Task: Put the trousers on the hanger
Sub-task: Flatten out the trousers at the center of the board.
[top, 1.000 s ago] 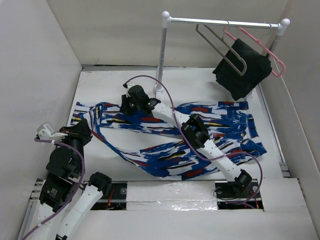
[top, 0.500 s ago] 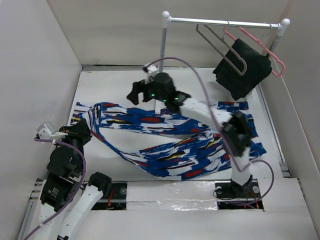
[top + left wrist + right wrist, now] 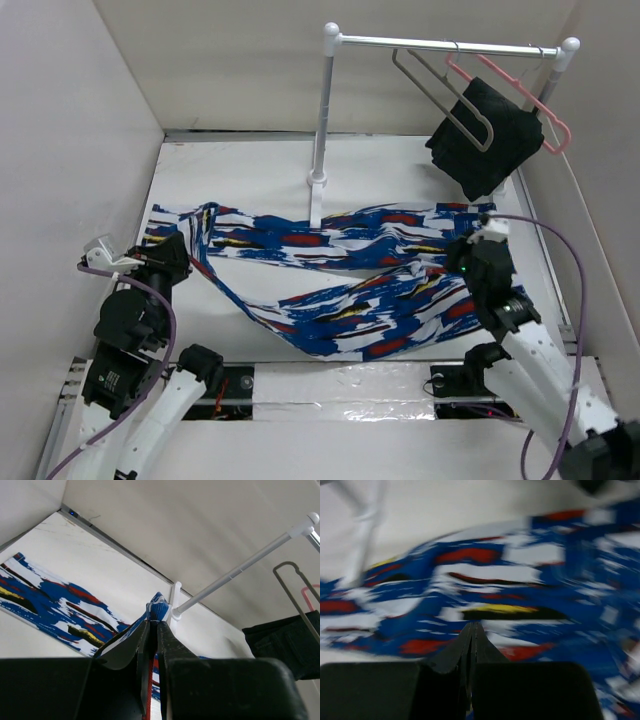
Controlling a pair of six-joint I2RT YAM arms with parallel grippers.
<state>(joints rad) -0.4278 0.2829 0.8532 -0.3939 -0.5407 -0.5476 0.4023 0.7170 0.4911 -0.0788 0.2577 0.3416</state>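
Trousers lie spread across the table, soft and limp; our left claw pinches one edge, our right claw hangs clenched and empty; we judge a bunched fold the surest hold

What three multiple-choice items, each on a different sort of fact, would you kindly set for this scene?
1. Where is the wire hanger? A hung on the rail; B lying flat below it; C out of sight.
2. How many hangers are on the rail? A one; B two; C three.
3. What state is the left gripper in? A wide open; B shut on the trousers; C shut on nothing.
Key: A, its hook sits over the rail; B, the wire one plus a pink hanger; B, it pinches printed fabric.
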